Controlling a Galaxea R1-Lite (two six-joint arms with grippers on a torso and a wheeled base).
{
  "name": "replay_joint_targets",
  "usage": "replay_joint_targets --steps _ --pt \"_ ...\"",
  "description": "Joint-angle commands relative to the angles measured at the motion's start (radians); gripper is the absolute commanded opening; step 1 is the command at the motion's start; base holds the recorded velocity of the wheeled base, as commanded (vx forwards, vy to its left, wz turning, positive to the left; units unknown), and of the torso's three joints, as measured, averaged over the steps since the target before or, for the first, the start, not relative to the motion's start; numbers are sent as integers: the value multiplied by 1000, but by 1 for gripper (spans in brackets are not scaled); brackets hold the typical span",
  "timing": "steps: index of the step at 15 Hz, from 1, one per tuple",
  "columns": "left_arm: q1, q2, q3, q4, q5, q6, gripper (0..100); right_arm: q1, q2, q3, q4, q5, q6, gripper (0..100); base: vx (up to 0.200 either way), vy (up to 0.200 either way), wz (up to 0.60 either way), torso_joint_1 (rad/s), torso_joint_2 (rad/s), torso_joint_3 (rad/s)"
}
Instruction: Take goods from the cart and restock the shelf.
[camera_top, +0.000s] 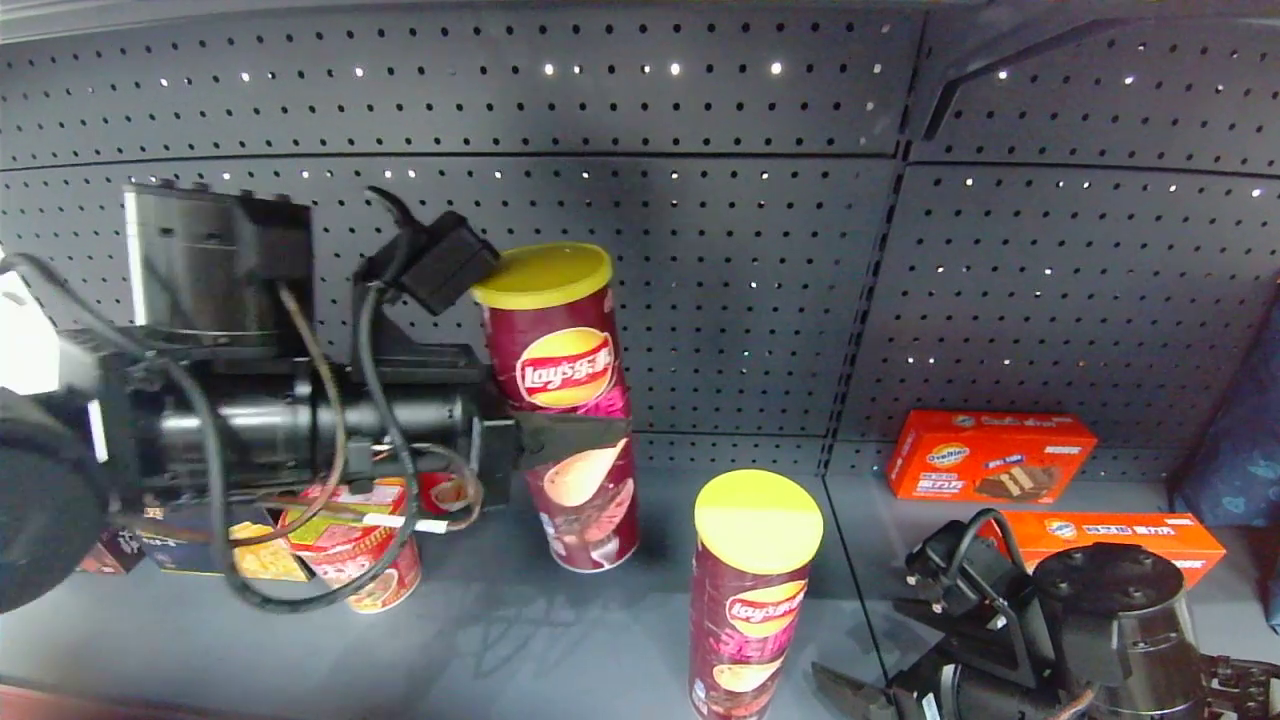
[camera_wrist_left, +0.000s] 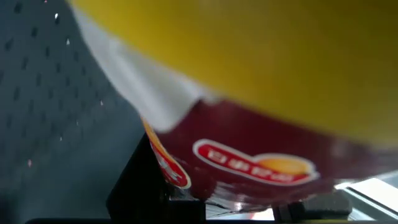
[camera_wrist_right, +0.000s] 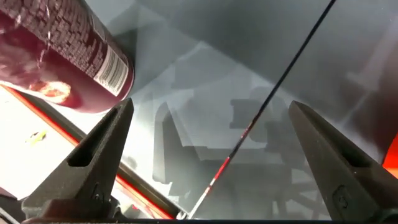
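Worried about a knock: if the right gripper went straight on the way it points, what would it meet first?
Probably the front chip can, just ahead by one of its open fingers; depth is unclear.

Rear chips can (camera_top: 560, 340) at frame centre; front chips can (camera_top: 755, 600) lower right of it; noodle cup (camera_top: 350, 565) lower left; rear box (camera_top: 985, 455) behind front box (camera_top: 1110, 535) at right.

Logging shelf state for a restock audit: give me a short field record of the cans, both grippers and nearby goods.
held can: maroon, yellow lid, slightly tilted, base at the shelf; contact unclear
left gripper: shut on the held can's middle
standing can: upright, free, nearer the shelf front
right gripper: open, empty, low at right
other goods: orange boxes at right; noodle cup at left
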Motion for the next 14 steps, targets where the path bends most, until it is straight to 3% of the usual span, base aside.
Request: replay_joint_targets --steps 1,2,3,4,7,10,11,12,14 --pt "31 277 -177 -19 -108 33 0 -13 2 1 -1 2 0 100 0 0 0 0 0 0" --pt "36 314 -198 -44 -160 48 0 -16 2 1 -5 2 0 100 0 0 0 0 0 0" --pt "45 363 -218 -87 -172 77 0 -18 1 -1 -5 2 0 100 0 0 0 0 0 0" --pt "48 418 -245 -121 -177 97 0 -19 2 -2 -5 2 0 100 0 0 0 0 0 0" --pt "51 492 -303 -124 -178 103 0 -18 -2 -2 -5 2 0 100 0 0 0 0 0 0" --pt "56 558 -372 -118 -180 165 0 -19 -5 -1 -5 2 0 100 0 0 0 0 0 0" --pt "56 558 -372 -118 -180 165 0 -19 -5 -1 -5 2 0 100 0 0 0 0 0 0" --pt "53 600 -401 -115 -180 214 0 -18 2 -4 -7 3 2 100 0 0 0 0 0 0" --pt "51 614 -415 -115 -180 214 0 -18 4 -4 -5 6 0 100 0 0 0 0 0 0"
